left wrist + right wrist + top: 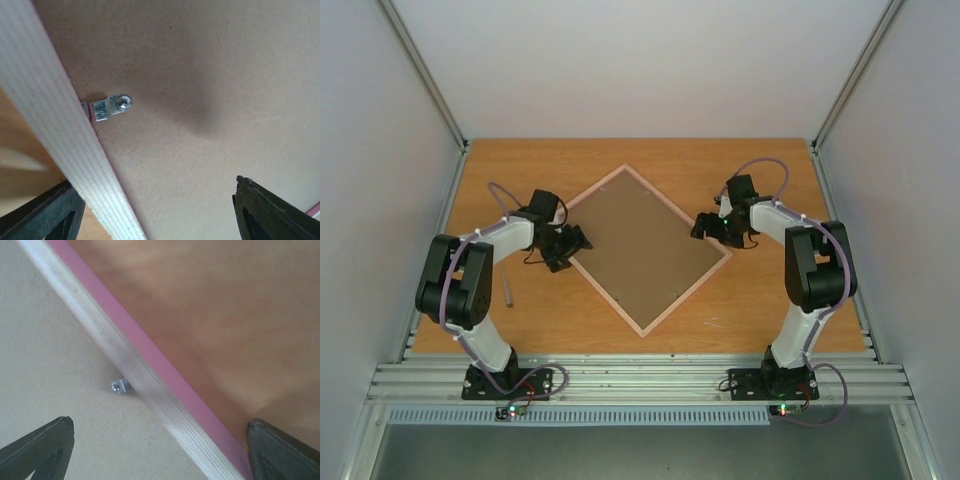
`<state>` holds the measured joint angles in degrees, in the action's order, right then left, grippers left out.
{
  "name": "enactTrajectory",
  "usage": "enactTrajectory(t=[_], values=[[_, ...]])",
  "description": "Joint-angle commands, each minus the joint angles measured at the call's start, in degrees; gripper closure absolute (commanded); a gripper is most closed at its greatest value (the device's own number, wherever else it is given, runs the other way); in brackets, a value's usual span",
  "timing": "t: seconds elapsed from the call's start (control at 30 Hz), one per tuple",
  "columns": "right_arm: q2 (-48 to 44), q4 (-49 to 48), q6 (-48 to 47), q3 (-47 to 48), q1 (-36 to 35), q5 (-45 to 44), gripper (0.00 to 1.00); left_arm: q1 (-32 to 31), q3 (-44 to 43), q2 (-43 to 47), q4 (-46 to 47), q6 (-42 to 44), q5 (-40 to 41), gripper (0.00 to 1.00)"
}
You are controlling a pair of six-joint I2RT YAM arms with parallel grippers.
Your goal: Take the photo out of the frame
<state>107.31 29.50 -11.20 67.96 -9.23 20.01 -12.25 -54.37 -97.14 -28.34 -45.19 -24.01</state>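
Closest to the left wrist camera, the dark fingers of the left gripper stand wide apart: one over the table, the other over the brown backing board, with the light wood rail of the frame running between them. Only this close view shows the small metal clip screwed to the board and reaching to the rail. The overhead view gives the whole layout instead: the frame lies back side up near the middle of the table, turned like a diamond, the backing board filling it; the photo is hidden in every view. The left arm folds up to an elbow at the left, then reaches in to set the left gripper at the frame's lower-left edge. The right arm mirrors it, with the right gripper at the upper-right edge. The right wrist view shows that gripper spread just as wide across the rail, reveals its pink outer side, and shows a second clip; whether either gripper touches the frame cannot be told
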Motion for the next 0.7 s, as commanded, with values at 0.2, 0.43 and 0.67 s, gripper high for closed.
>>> enactTrajectory(t=[0.2, 0.43, 0.67], values=[[-13.5, -1.2, 10.4, -16.7, -1.4, 9.2, 0.07, -2.3, -11.5, -9.7, 0.2, 4.6, -2.1, 0.19], [-20.8, -5.0, 19.6, -24.8, -3.9, 7.6, 0.07, -4.0, -21.0, -16.4, -2.1, 6.5, -1.1, 0.19], [-25.5, -3.7, 21.7, -28.5, -4.6, 3.2, 0.06, -6.9, -29.5, -22.3, -4.6, 8.0, -0.3, 0.19]])
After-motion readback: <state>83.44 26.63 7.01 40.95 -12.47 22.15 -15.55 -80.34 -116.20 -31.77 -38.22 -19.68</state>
